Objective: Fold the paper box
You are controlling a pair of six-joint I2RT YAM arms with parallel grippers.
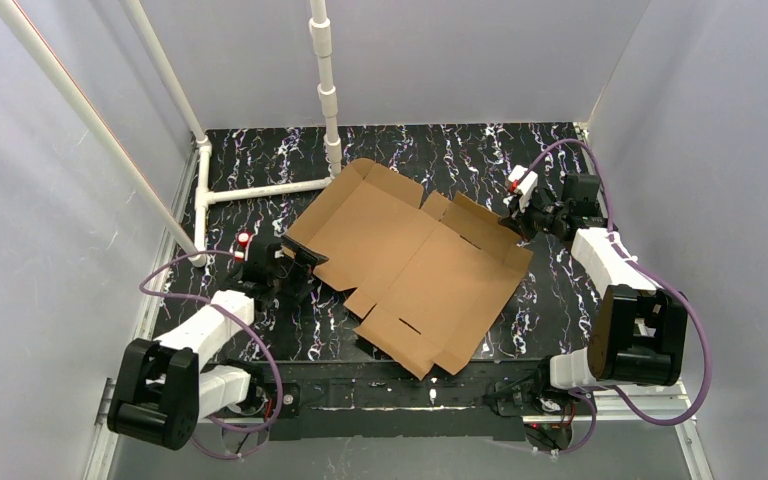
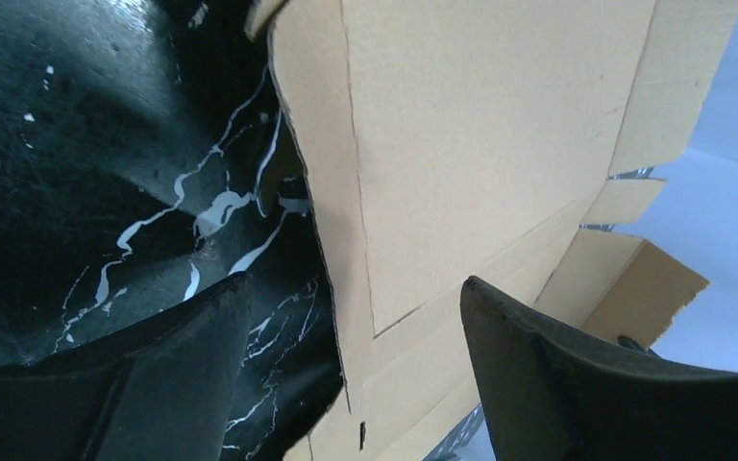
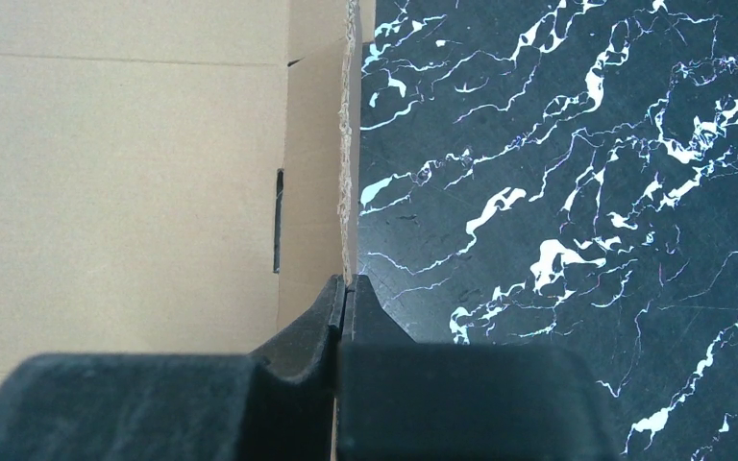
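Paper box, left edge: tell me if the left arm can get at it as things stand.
Probably yes. The left gripper has its open jaws astride an edge flap of the paper box, with nothing in between. The right gripper pinches the opposite edge.

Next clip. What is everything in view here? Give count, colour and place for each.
paper box: 1, brown cardboard, unfolded sheet lying mid-table
table: 1, black with white marbling, under the sheet
PVC pipe frame: 1, white, far-left part of the table
enclosure walls: 3, pale grey, left, far and right
cables: 2, purple, one looping along each arm
left arm: 1, white and black, near left, reaching to the sheet's left edge
right arm: 1, white and black, right side, reaching to the sheet's far right edge
left tool: 1, black, open, fingers either side of the cardboard edge
right tool: 1, black, shut on the cardboard edge
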